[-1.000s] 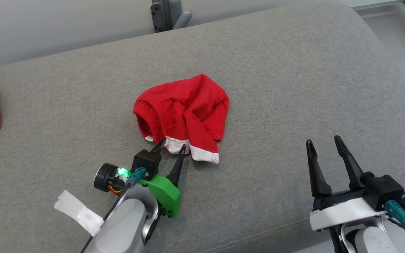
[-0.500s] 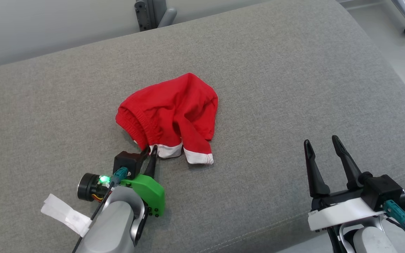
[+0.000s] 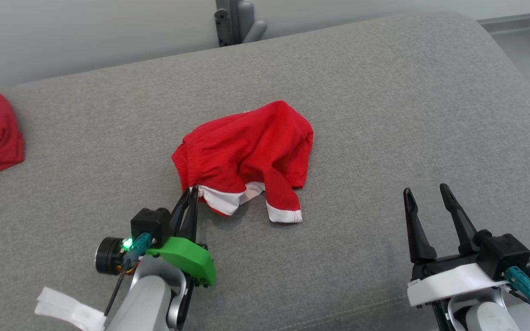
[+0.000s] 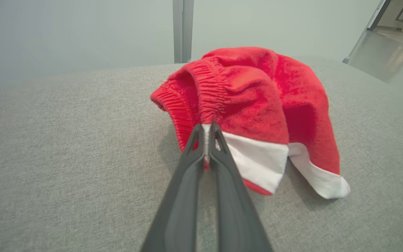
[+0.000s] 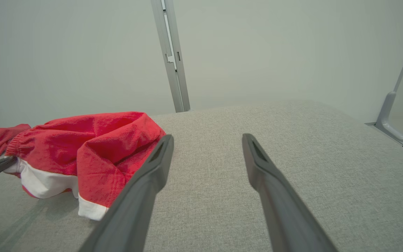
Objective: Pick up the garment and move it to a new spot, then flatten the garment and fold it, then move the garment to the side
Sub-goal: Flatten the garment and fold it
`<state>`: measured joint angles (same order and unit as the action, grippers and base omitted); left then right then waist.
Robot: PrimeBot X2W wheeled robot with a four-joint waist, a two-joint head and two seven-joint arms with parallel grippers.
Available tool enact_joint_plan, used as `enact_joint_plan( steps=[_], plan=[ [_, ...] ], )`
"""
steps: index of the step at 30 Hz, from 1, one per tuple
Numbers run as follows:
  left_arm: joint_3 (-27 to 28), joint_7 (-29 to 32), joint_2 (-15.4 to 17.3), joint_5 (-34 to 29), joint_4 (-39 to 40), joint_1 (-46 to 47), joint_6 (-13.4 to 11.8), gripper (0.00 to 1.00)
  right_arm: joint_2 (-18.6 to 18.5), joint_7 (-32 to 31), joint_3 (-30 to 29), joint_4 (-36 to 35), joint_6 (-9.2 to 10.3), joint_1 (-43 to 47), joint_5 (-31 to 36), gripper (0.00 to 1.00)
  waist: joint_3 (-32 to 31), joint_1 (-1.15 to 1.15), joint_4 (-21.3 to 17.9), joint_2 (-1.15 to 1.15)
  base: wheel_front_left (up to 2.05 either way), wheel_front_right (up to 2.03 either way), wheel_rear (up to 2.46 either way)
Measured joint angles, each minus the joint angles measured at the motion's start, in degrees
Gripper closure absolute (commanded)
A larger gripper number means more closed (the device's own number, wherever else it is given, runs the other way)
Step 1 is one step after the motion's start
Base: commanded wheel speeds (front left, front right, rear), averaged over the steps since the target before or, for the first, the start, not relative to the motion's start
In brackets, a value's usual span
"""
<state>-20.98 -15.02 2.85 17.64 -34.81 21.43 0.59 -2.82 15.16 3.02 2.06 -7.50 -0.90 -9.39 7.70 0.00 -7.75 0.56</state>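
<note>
Head view: crumpled red fabric garment (image 3: 246,151) with white hems lies mid-way on the grey fabric cushion (image 3: 384,92). The left gripper (image 3: 191,191) has its jaws pinched on the near white hem; the right gripper (image 3: 423,189) is well apart, jaws spread and empty. Left wrist view: closed jaws clamp the hem beside the waistband. Right wrist view: open jaws, garment to their left.
</note>
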Motion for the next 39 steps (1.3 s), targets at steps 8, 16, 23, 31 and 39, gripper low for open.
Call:
enact_joint_plan(
  steps=[8, 16, 23, 31, 39],
  plan=[
    [4.8, 0.0, 2.79, -0.04, 7.42, -7.98, -2.79, 1.0, 0.01, 0.0, -0.12, 0.54, 0.0, 0.67, -0.23, 0.0, -1.98, 0.0, 4.86, 0.0, 0.0, 0.0, 0.0],
    [6.54, 2.8, 4.3, 1.59, 7.38, -9.04, -3.9, 1.0, 0.01, 0.0, 0.53, 0.73, 0.0, 0.62, -0.43, 0.0, -2.51, 0.0, 6.44, 0.0, 0.0, 0.0, 0.0],
    [8.71, 3.27, 5.82, 2.91, 0.08, -5.7, -5.23, 1.0, 0.02, 0.0, 1.66, 1.1, 0.0, -0.07, -0.43, 0.0, -1.53, 0.0, 4.74, 0.0, 0.0, 0.0, 0.0],
    [9.44, 1.71, 5.81, 3.74, -8.71, -1.95, -4.63, 0.98, 0.0, 0.0, 2.94, 1.92, 0.0, -0.78, 0.04, 0.0, 0.19, 0.0, 3.08, 0.0, 0.0, 0.0, 0.0],
    [9.54, 0.25, 4.6, 3.46, -11.69, 0.46, -4.1, 0.0, 0.0, -0.01, 6.75, 3.25, 0.0, -2.02, 0.62, 0.0, 0.6, 0.0, 3.63, 0.0, 0.0, 0.0, 0.0]
  ],
)
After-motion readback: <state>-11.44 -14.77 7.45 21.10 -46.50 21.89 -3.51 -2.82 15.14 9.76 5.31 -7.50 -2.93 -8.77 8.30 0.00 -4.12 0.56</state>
